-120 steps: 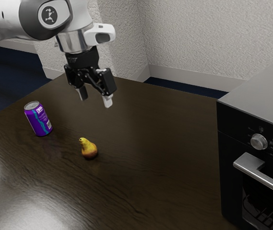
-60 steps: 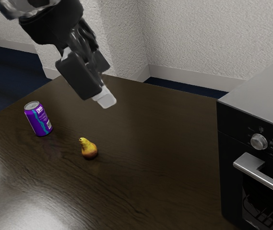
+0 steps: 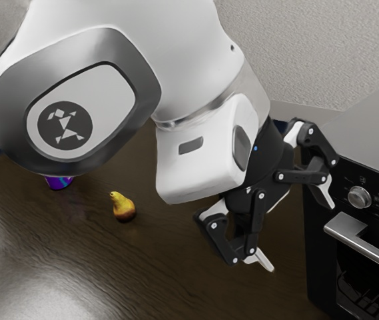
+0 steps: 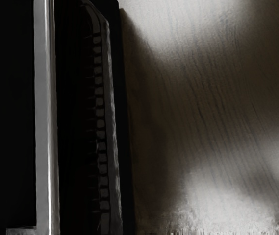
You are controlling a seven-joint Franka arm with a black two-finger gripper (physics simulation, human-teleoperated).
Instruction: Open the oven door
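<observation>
While the black two-finger gripper (image 3: 294, 227) stands spread, the silver bar handle (image 3: 376, 253) of the black oven door (image 3: 360, 290) lies toward four o'clock in the exterior view. It runs ten to four.

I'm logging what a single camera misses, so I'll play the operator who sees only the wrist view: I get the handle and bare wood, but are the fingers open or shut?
Observer: Open; in the exterior view the fingers stand wide apart.
Operator: Is there any control near the handle?
Observer: Yes, a round knob sits above it on the oven's front.
Operator: Is anything loose on the table?
Observer: Yes, a pear and a purple can, the can mostly hidden by the arm.
</observation>
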